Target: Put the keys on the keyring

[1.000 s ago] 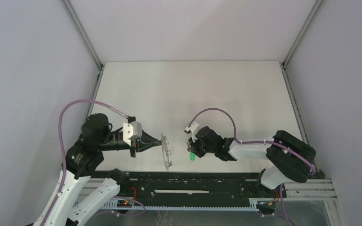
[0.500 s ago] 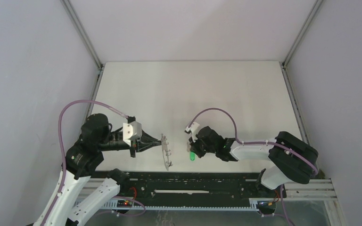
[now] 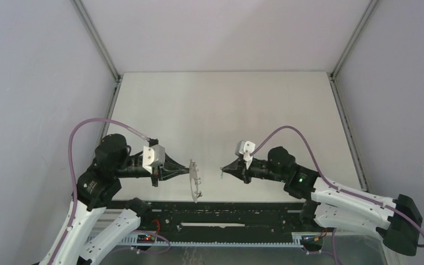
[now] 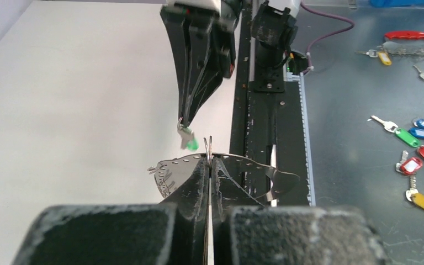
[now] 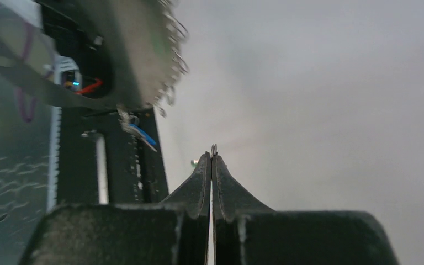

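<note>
At the lower middle of the overhead view, just above the black rail (image 3: 226, 212), the two arms face each other tip to tip over the white surface (image 3: 226, 105). The left hand (image 3: 186, 169) is pressed together on the rim of the keyring (image 3: 195, 179), holding it up off the surface, edge-on to the overhead camera. In its wrist view the fingers (image 4: 199, 182) pinch the band from the near side, and the wide grey keyring (image 4: 168, 171) curves out to either side of them.

The right hand (image 3: 224, 169) sits near the keyring but apart from it, a little to its right in the frame. Its fingers are shut tight too. In the left wrist view it comes down from the top of the frame, and the green key (image 4: 189, 142) dangles from its tips, just above the keyring's rim without touching. Its own camera shows a small metal loop nipped between the tips.

In the upper left of that view the keyring (image 5: 138, 55) is blurred, and what looks like a blue-headed key (image 5: 139, 132) hangs under it.

Beyond the rail, spare tagged keys (image 4: 414, 165) lie scattered on grey metal.
</note>
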